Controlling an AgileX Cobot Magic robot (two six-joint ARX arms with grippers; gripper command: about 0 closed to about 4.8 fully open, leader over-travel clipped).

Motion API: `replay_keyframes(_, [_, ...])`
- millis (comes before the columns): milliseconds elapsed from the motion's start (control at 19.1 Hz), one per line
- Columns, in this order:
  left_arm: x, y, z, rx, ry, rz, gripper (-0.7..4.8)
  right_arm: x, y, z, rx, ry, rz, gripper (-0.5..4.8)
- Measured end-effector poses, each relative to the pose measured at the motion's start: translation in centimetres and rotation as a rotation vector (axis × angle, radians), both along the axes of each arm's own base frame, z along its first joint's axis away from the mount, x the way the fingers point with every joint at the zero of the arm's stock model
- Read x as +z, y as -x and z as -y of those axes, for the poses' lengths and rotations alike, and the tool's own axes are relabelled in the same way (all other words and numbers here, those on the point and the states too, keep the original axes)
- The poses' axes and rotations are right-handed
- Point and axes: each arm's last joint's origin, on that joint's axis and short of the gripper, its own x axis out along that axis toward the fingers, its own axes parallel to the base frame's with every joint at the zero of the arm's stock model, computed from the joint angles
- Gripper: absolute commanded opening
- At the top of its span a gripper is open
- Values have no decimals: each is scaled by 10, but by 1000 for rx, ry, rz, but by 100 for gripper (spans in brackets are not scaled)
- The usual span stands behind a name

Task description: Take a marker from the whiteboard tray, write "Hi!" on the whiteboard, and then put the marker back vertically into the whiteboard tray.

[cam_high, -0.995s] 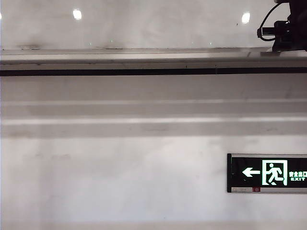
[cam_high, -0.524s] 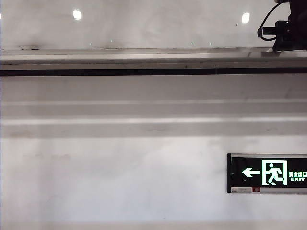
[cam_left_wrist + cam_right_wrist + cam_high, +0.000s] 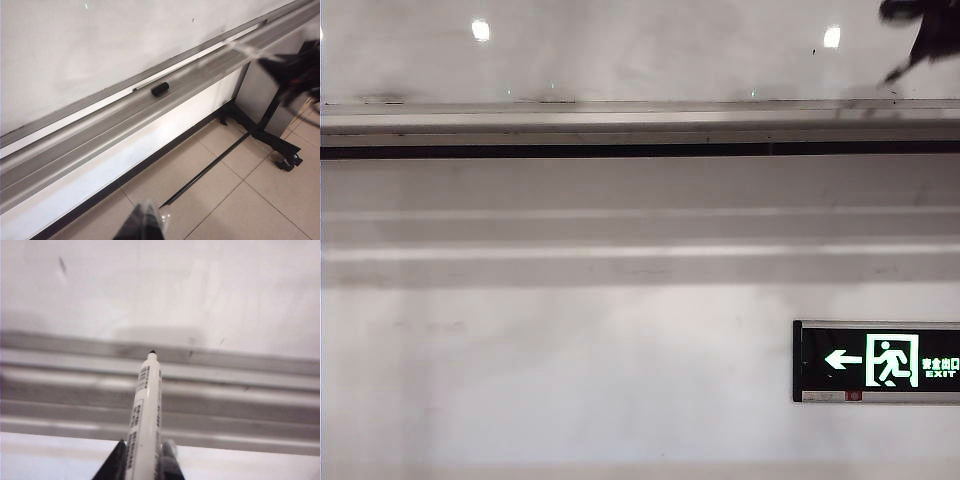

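Observation:
My right gripper [image 3: 143, 462] is shut on the marker [image 3: 145, 410], a slim white stick with printed labels. Its small black tip points at the whiteboard tray [image 3: 210, 390], with the whiteboard [image 3: 165, 285] behind that. In the exterior view the right arm [image 3: 928, 28] is a dark blur at the top right corner, above the tray [image 3: 620, 125] and in front of the whiteboard [image 3: 640, 50]. My left gripper [image 3: 145, 227] hangs over the floor, away from the tray [image 3: 100, 135], its fingers pressed together with nothing between them.
A small black cylinder [image 3: 160, 89] lies on the tray. The board's black wheeled stand [image 3: 280, 150] rests on the tiled floor. The right arm [image 3: 295, 72] is a blur near the tray's far end. A green exit sign [image 3: 877, 360] hangs on the wall below.
In the exterior view the right arm has lifted from just above the tray towards the top right corner and is now motion-blurred. Nothing else has moved.

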Motion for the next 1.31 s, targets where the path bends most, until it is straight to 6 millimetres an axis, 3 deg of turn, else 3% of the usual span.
replay_keyframes(314, [4,2,-1,1,22,31,-6,44,47,0,8,-29,174,-1])
replay_keyframes(419, [11,5,-3,1,51,73,-6,58,52,0,11,-50,211,-1])
replay_keyframes(734, [24,11,-6,17,111,168,-5,102,53,-21,136,-73,318,-1])
replay_keyframes(1048, [35,20,0,153,139,276,-6,130,37,-48,239,-94,360,-1])
replay_keyframes(1310, [45,22,3,146,195,361,-6,154,26,-62,310,-104,413,-2])
